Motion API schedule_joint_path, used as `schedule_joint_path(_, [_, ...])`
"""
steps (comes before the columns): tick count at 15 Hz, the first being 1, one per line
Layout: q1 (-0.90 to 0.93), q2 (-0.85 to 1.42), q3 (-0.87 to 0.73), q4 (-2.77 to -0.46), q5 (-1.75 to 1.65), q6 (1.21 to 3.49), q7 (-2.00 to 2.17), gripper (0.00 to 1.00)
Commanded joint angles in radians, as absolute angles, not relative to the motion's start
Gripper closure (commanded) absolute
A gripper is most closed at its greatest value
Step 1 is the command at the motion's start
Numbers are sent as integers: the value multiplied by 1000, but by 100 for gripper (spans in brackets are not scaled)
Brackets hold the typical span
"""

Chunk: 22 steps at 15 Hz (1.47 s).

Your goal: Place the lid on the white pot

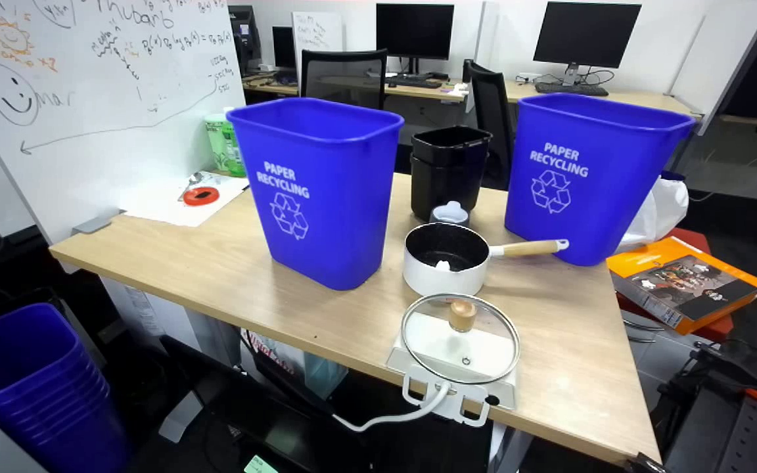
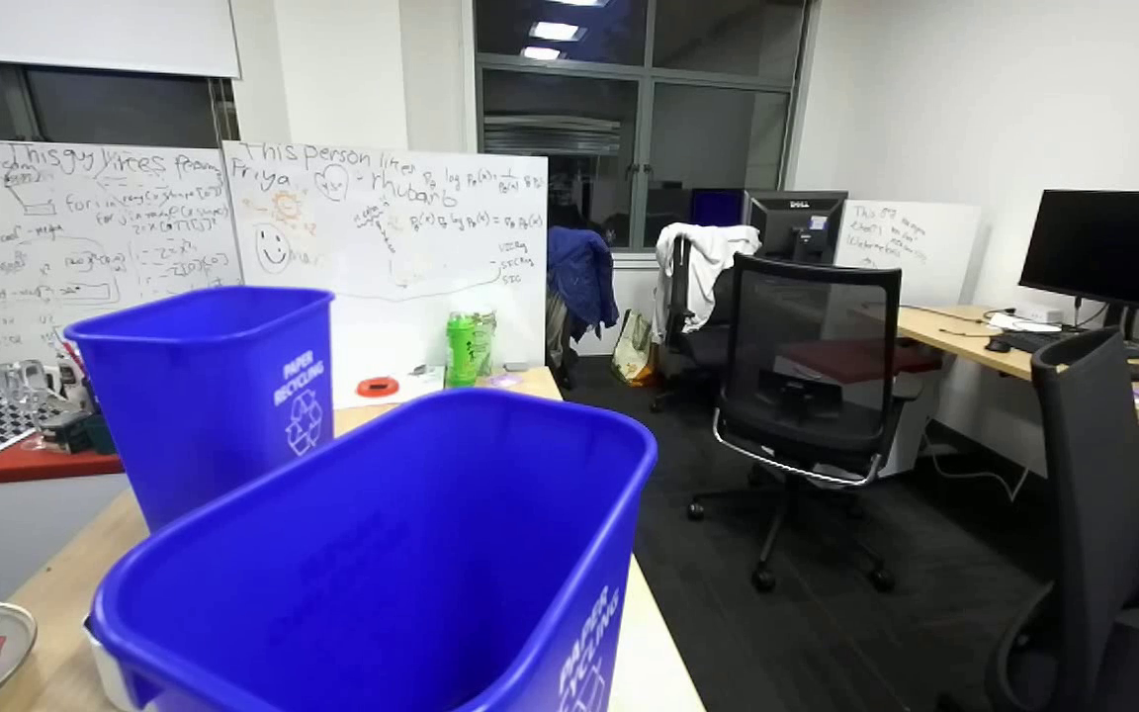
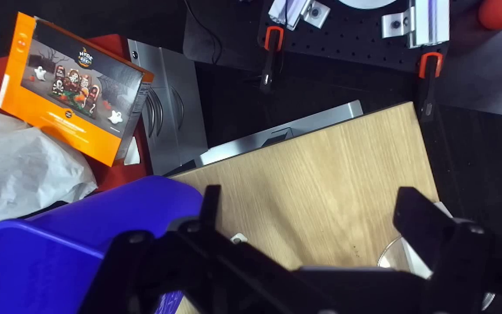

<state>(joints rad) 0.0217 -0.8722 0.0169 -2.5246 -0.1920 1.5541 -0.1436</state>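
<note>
Crowding the wrist view's left, a blue bin (image 3: 85, 231) neighbours the white pot (image 1: 445, 282); the empty, wide-spread gripper (image 3: 312, 205) could bump either by descending there. Rightmost, the lid (image 3: 395, 257), on a white box (image 1: 508, 387), may tip if pinched off-centre.

Clear metal-rimmed glass lid (image 1: 460, 345), polished wooden knob (image 1: 462, 316); smooth white saucepan (image 1: 442, 281), wooden handle (image 1: 528, 248); plastic recycling bins (image 1: 322, 197); wood-grain tabletop (image 1: 569, 368).

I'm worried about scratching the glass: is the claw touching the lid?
Apart. An exterior view shows the whole lid, with the claw nowhere in frame.
</note>
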Motion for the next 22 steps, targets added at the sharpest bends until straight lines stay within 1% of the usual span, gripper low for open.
schedule_joint_path(1, [40, -877, 6, -2541, -187, 1550, -127, 0])
schedule_joint_path(4, [43, -897, 15, -2603, -168, 1595, -78, 0])
schedule_joint_path(9, [67, -929, 55, -2746, -123, 1818, 45, 0])
schedule_joint_path(12, [103, -943, 84, -2821, -43, 1904, 95, 0])
schedule_joint_path(13, [113, -893, 91, -2776, 3, 1908, 116, 0])
schedule_joint_path(22, [117, -907, 107, -2786, 23, 1911, 113, 0])
